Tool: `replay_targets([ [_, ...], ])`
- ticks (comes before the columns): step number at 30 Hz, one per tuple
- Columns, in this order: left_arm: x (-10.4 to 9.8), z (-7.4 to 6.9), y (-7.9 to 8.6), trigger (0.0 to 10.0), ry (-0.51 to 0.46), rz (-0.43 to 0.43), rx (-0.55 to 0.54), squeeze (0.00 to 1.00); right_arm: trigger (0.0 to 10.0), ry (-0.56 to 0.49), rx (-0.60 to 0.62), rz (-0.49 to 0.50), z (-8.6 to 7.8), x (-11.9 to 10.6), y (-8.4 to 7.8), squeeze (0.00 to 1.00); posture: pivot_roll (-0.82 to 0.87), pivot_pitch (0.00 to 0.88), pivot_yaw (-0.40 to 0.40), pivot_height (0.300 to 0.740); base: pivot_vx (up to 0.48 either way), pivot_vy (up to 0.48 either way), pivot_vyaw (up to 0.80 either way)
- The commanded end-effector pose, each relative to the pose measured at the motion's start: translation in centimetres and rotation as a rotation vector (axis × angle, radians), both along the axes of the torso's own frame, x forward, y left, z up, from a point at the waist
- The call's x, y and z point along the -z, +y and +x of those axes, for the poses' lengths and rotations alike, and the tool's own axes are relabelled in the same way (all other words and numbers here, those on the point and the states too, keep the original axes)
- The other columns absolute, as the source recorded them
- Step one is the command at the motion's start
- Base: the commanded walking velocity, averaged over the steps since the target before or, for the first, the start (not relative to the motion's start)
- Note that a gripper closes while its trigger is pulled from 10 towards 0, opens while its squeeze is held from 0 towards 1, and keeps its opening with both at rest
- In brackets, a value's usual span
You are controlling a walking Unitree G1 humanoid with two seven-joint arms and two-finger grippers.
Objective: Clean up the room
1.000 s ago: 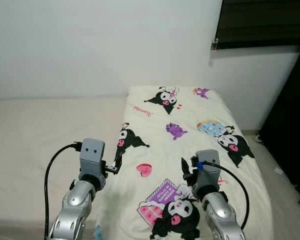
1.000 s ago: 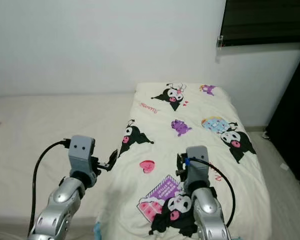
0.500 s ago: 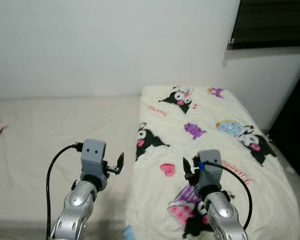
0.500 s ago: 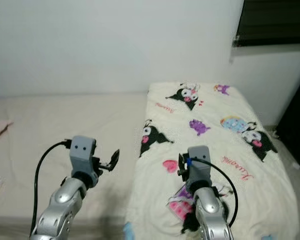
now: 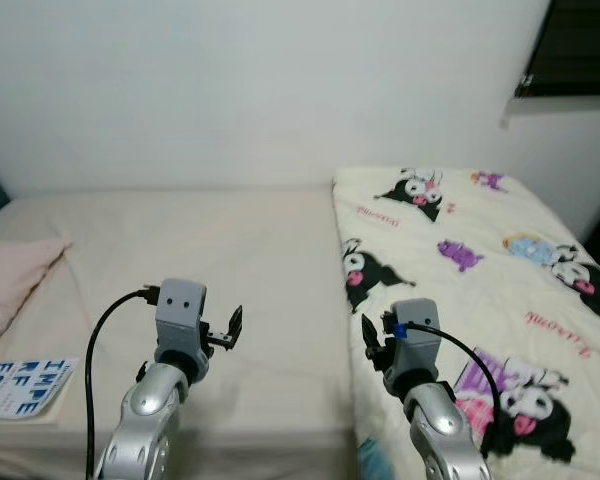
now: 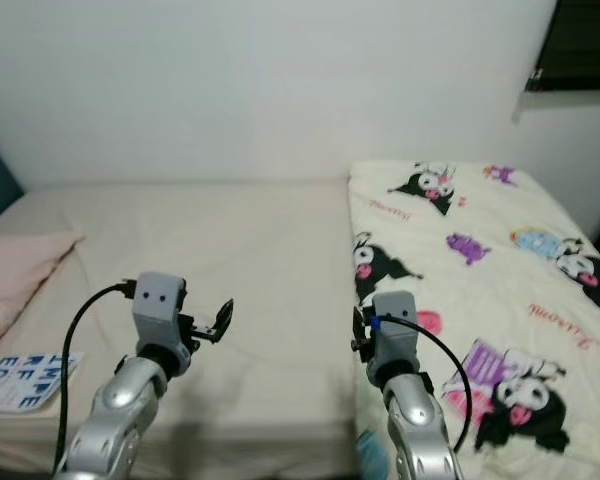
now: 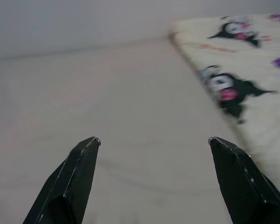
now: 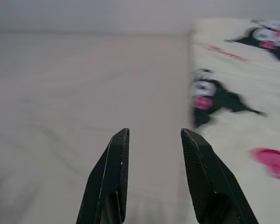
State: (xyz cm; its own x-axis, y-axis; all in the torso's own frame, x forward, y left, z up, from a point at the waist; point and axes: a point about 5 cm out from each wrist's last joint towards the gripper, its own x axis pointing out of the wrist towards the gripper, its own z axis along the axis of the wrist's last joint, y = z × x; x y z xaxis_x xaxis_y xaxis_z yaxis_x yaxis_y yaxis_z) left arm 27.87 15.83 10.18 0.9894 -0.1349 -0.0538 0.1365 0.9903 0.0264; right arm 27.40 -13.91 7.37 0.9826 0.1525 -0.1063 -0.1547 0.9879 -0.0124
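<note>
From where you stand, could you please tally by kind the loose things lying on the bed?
Cartoon-print blanket: 1
Pink pillow: 1
Lettered booklet: 1
Total: 3, all on the beige mattress. The left gripper and the right gripper hold nothing.

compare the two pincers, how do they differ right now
The left pincer has its fingers spread wide; the right pincer has only a narrow gap. The left hovers over the plain beige sheet, the right by the edge of the cartoon blanket. Both are empty.
</note>
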Motion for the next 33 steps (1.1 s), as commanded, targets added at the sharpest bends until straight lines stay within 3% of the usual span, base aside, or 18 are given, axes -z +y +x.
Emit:
replay_targets([
  [1, 0.1, -0.1, 0.2, 10.0, 0.008, 0.005, -0.005, 0.00, 10.0, -0.001, -0.008, 0.004, 0.0, 0.0, 0.1, 0.00, 0.04, 0.028, 0.015, 0.740, 0.000, 0.469, 0.00],
  [5, -0.1, -0.1, 0.2, 10.0, -0.006, 0.035, 0.007, 0.00, 10.0, -0.002, -0.008, 0.008, 0.1, 0.0, 0.2, 0.00, 0.05, 0.030, 0.018, 0.740, 0.000, 0.183, 0.00],
  [9, -0.6, -0.2, -0.6, 10.0, -0.013, 0.019, 0.041, 0.00, 10.0, -0.003, 0.000, 0.016, 0.2, 0.1, 0.1, 0.00, 0.05, 0.030, 0.026, 0.740, 0.000, -0.480, 0.00],
  [22, -0.4, -0.1, -1.1, 10.0, -0.012, 0.032, 0.073, 0.00, 10.0, -0.003, 0.023, 0.028, 0.3, 0.2, -0.3, 0.00, 0.05, 0.027, 0.042, 0.740, 0.000, -0.462, 0.00],
  [33, 1.3, 0.7, -1.3, 10.0, 0.078, 0.101, 0.063, 0.00, 10.0, 0.079, 0.082, 0.025, 0.1, 2.2, -1.1, 0.00, 0.04, 0.015, 0.044, 0.740, 0.000, 0.000, 0.00],
])
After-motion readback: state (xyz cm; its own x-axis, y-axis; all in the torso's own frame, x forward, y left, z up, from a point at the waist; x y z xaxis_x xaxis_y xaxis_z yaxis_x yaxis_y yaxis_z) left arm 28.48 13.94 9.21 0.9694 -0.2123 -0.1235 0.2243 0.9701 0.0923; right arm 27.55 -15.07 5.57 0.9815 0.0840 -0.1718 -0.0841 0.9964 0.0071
